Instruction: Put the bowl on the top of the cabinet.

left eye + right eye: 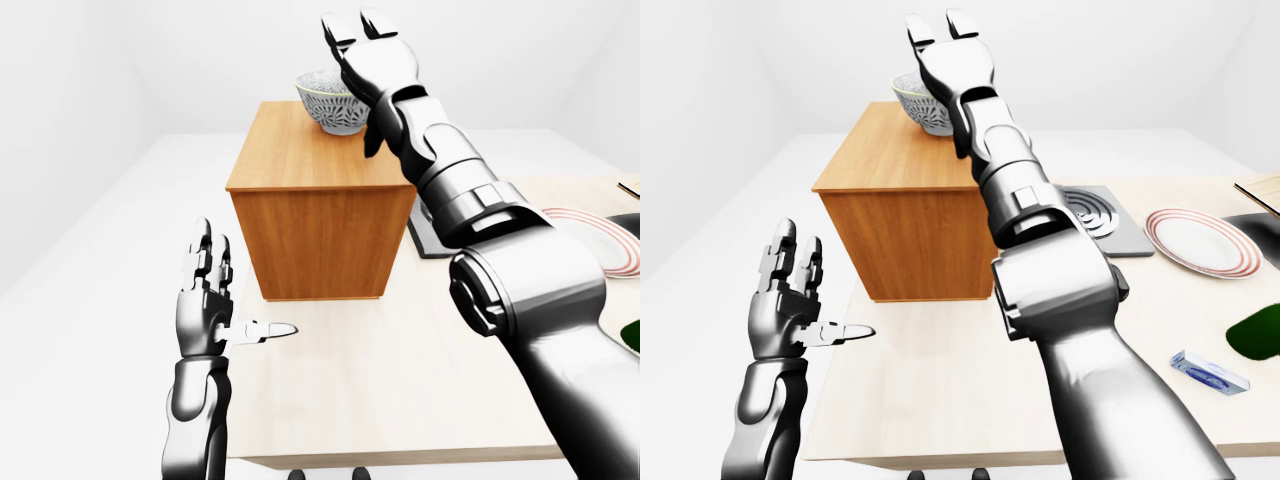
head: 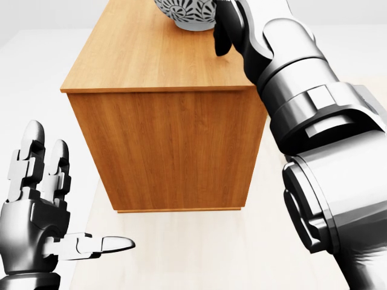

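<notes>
Patterned bowl (image 1: 330,101) sitting on the far end of the wooden cabinet (image 1: 315,215) top. Right hand (image 1: 365,45) above it, fingers spread, empty; left hand (image 1: 207,300) open too. Looks rigid, breakable, probably slick, so best gripped by the rim

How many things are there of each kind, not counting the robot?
Patterned white-and-grey bowl: 1
Wooden cabinet: 1
Grey square stove burner plate: 1
White plate with red rim rings: 1
Small blue-and-white box: 1
Dark green thing at the right edge: 1
Light wooden table: 1
Total: 7
</notes>
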Controlling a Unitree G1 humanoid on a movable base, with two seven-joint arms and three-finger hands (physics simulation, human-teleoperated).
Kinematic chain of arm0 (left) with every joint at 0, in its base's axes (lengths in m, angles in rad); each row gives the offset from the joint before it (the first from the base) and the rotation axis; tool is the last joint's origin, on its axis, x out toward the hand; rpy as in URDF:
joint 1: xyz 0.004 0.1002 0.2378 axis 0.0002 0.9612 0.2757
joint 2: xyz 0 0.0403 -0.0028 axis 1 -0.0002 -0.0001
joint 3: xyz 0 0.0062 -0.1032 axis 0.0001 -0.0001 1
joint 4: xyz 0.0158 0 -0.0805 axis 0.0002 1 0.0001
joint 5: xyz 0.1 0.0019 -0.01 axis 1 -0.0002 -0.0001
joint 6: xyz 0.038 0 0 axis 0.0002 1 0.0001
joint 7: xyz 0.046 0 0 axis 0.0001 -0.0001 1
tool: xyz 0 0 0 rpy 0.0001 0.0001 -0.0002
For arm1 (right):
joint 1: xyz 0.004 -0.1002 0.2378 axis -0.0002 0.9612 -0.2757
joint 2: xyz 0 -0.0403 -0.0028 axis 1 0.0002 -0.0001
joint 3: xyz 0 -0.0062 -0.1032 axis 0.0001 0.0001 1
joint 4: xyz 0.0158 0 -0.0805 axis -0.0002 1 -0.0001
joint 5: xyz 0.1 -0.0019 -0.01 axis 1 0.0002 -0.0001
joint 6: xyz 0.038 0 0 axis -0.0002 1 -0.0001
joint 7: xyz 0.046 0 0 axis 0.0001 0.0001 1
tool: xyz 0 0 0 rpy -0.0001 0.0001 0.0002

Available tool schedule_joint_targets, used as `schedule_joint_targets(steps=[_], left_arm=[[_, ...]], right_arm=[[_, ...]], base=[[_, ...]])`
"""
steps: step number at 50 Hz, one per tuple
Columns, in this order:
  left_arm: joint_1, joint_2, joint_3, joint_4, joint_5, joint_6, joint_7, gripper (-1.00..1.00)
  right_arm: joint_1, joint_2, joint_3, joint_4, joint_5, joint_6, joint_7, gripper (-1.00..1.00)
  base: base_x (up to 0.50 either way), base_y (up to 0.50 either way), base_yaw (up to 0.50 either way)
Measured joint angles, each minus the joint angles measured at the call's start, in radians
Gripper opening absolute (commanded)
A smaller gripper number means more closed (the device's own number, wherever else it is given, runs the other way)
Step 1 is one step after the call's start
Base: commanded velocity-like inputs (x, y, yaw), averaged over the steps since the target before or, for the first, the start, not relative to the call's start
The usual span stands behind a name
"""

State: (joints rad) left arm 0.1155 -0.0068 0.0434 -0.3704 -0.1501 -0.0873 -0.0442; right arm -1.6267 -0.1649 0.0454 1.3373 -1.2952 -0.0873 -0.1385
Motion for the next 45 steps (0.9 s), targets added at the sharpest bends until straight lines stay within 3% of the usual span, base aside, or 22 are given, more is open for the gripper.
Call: schedule_joint_targets(steps=[16,32,45], left_arm=[[0.0,0.0,0.0,-0.005,0.001,0.0,0.002,1.0],[0.0,0.0,0.0,-0.011,0.002,0.0,0.005,1.0],[0.0,0.0,-0.001,-0.012,0.002,0.0,0.005,1.0]], right_arm=[[-0.1,-0.123,-0.014,0.019,0.007,0.0,0.082,1.0],[-0.278,-0.34,-0.062,0.029,0.005,0.0,0.168,1.0],[-0.36,-0.467,-0.131,0.028,0.072,0.0,0.154,1.0]], base=[[0.0,0.0,0.0],[0.0,0.0,0.0],[0.0,0.0,0.0]])
